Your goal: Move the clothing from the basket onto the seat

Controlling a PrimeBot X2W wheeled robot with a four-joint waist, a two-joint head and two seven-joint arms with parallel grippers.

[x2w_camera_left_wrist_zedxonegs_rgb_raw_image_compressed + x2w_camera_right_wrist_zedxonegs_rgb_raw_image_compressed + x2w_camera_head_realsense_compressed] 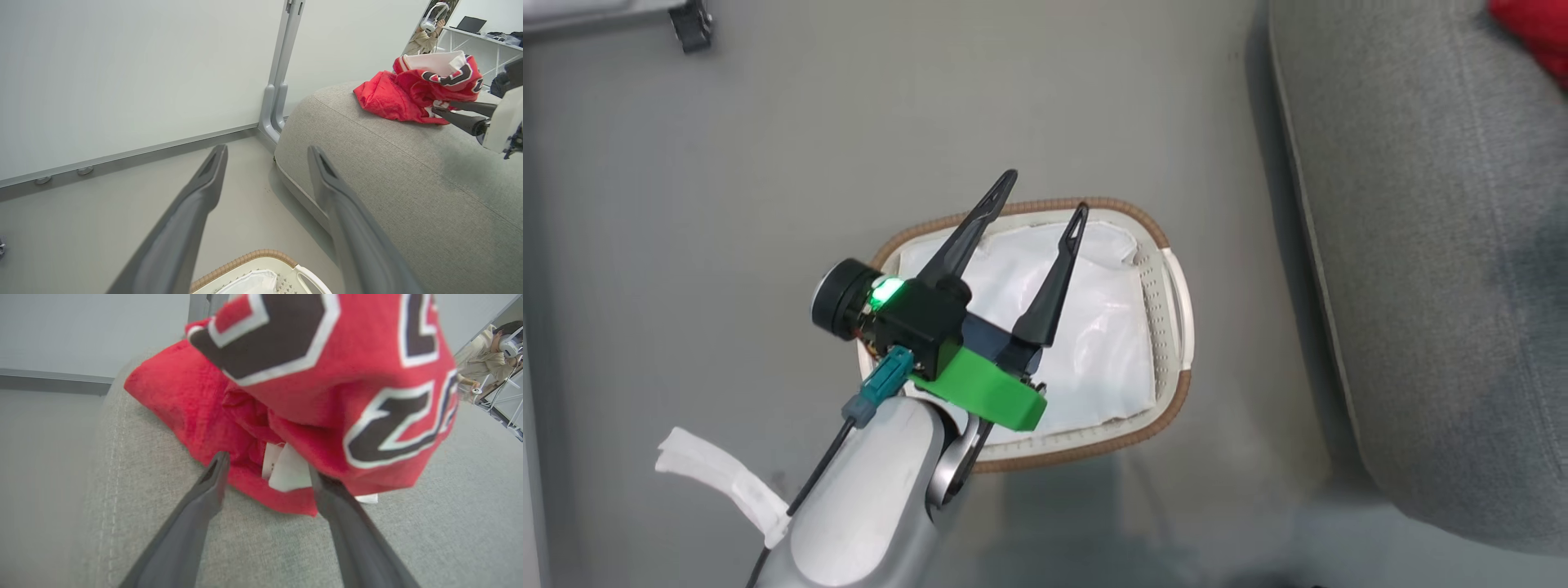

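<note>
The clothing (412, 87) lies in a heap on the far part of the grey seat (388, 171): a plain red garment under a jersey (327, 375) with black-and-white numerals. A corner of the red fabric (1535, 24) shows at the top right of the head view, on the seat (1421, 245). My right gripper (267, 469) is open, low over the seat, with its tips at the heap's near edge; the jersey drapes over the right tip. My left gripper (1045, 192) hangs open over the basket (1172, 400), holding nothing. Inside the basket lies just a thin white sheet (1094, 327).
The basket stands on the grey floor beside the seat's rounded edge. A pale wall panel with a grey post (282, 81) runs behind. A black caster (690, 24) sits at the far left. A person (425, 32) wearing a headset sits in the background near a white table.
</note>
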